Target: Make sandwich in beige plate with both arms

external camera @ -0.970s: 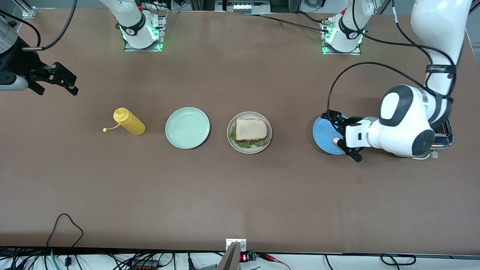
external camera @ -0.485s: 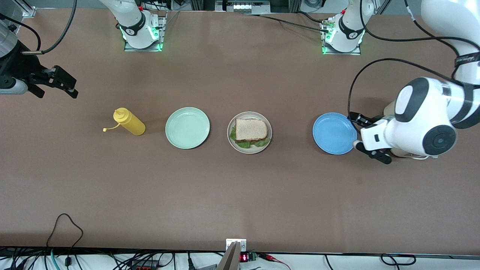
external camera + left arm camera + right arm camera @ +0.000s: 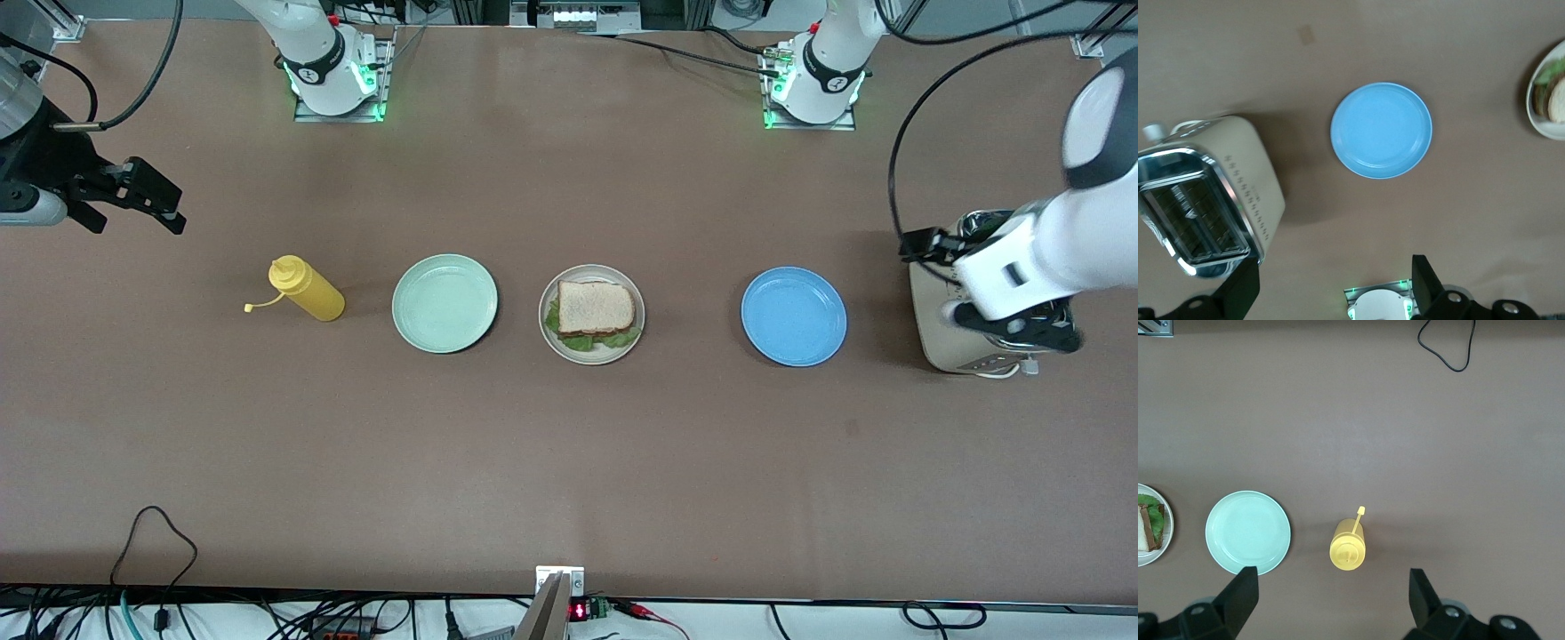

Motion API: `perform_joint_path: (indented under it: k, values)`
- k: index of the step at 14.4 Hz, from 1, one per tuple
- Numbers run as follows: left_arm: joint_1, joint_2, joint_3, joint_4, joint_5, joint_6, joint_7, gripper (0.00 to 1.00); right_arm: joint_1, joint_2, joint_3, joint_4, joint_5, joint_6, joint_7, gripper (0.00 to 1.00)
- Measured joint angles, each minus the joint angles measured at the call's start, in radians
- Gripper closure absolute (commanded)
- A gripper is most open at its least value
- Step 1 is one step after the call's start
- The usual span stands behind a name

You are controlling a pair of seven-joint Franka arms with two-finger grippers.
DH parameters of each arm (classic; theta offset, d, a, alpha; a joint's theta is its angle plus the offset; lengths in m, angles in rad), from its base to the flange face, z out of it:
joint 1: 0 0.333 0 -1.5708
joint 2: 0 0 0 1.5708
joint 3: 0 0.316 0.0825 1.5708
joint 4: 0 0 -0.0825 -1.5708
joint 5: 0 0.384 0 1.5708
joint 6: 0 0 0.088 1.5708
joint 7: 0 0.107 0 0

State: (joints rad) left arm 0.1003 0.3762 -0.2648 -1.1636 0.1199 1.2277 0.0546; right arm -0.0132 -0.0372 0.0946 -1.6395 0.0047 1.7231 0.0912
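Note:
The sandwich (image 3: 596, 308), a bread slice on top with green lettuce showing under it, lies on the beige plate (image 3: 548, 331) at mid-table. It also shows at the edge of the left wrist view (image 3: 1557, 100) and of the right wrist view (image 3: 1146, 527). My left gripper (image 3: 973, 289) is open and empty, up in the air over the toaster (image 3: 942, 347). My right gripper (image 3: 164, 206) is open and empty, up in the air at the right arm's end of the table, apart from everything.
In a row with the beige plate stand a yellow squeeze bottle (image 3: 305, 289), a mint green plate (image 3: 444, 303) and a blue plate (image 3: 793, 316). The cream and chrome toaster (image 3: 1205, 200) stands at the left arm's end. Cables lie at the table's near edge.
My left arm has swung from over the blue plate toward its own end of the table and is now over the toaster. The right arm has hardly moved.

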Motion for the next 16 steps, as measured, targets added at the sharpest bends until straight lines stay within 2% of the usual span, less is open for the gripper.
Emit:
perform_joint_path:
  k: [2,3,6,8,11,16]
  values:
    - [-0.039,-0.058,0.079,-0.026,-0.026,0.028,-0.03,0.0,0.0,0.0,0.0,0.0,0.0,0.0,0.0,0.0]
    - [-0.063,-0.101,0.13,-0.072,-0.065,0.083,-0.04,0.0,0.0,0.0,0.0,0.0,0.0,0.0,0.0,0.0]
    - [-0.092,-0.251,0.219,-0.278,-0.138,0.272,-0.045,0.0,0.0,0.0,0.0,0.0,0.0,0.0,0.0,0.0]
    - [-0.099,-0.327,0.228,-0.368,-0.141,0.316,-0.046,0.0,0.0,0.0,0.0,0.0,0.0,0.0,0.0,0.0]
    - [-0.117,-0.386,0.23,-0.447,-0.097,0.332,-0.047,0.0,0.0,0.0,0.0,0.0,0.0,0.0,0.0,0.0]
    - [-0.13,-0.392,0.234,-0.476,-0.081,0.338,-0.047,0.0,0.0,0.0,0.0,0.001,0.0,0.0,0.0,0.0]
